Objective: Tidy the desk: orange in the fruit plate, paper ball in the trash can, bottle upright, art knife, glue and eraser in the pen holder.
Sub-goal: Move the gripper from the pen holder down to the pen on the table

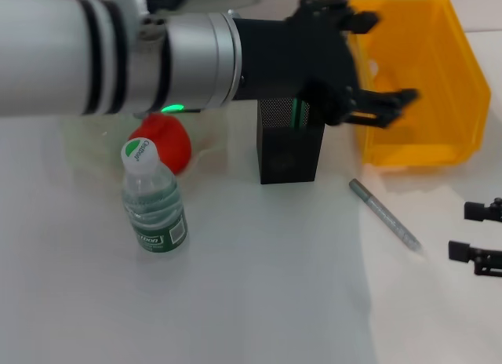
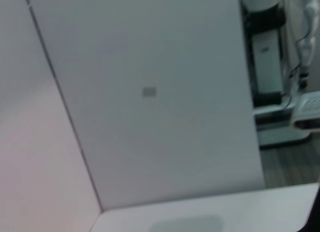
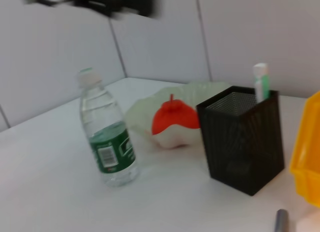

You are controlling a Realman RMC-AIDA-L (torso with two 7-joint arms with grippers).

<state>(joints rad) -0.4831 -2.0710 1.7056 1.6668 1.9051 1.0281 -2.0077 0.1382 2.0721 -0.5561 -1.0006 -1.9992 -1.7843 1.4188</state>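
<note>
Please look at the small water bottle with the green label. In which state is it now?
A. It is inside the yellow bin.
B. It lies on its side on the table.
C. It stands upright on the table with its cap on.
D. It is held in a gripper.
C: the bottle stands upright on the table, cap on top, with no gripper touching it.

White black-banded arm, black left hand [image 1: 369,66]

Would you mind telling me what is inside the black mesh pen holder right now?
A white-and-green stick stands upright in the pen holder, poking above its rim; anything lower is hidden by the mesh walls.
</note>
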